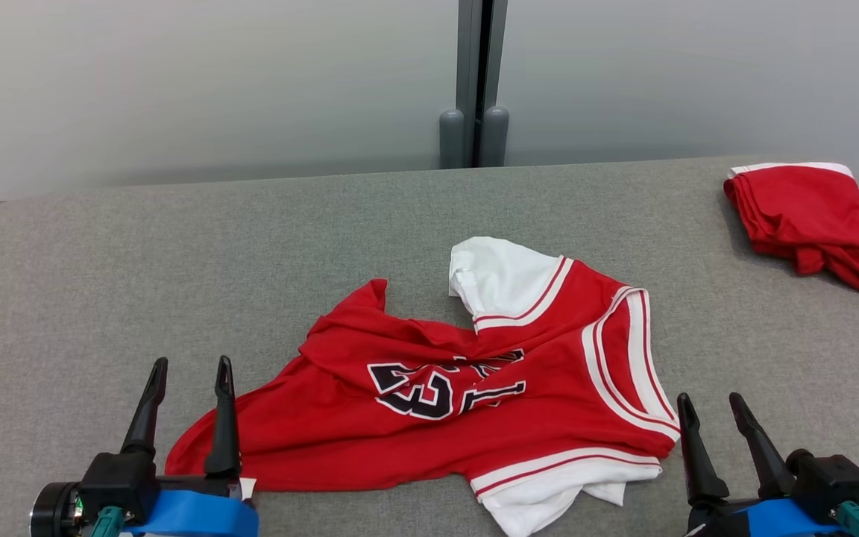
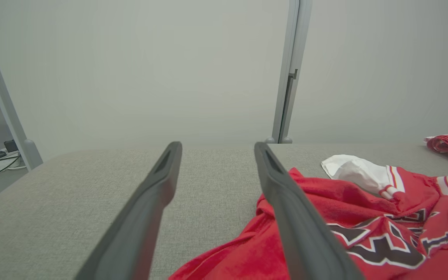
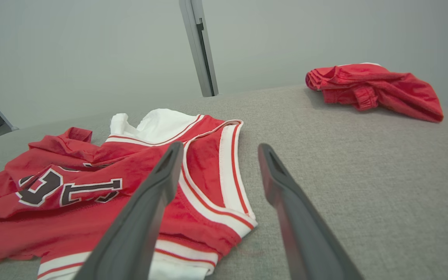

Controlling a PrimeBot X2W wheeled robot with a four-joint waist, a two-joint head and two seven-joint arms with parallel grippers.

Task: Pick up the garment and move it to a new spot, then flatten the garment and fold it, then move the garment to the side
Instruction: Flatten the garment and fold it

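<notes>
Jersey [image 1: 549,373] crumpled, lower centre | left gripper [image 1: 192,361] lower left, wide, empty | right gripper [image 1: 709,397] lower right, wide, empty | step: likely first pickup | next: pinch an edge

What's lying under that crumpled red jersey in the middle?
The jersey lies on the grey table. Its folds cover the surface beneath, so anything tucked underneath cannot be seen.

Grey fabric table [image 1: 101,253]: crumpled red jersey [image 1: 429,388], folded red garment [image 1: 810,216].
</notes>
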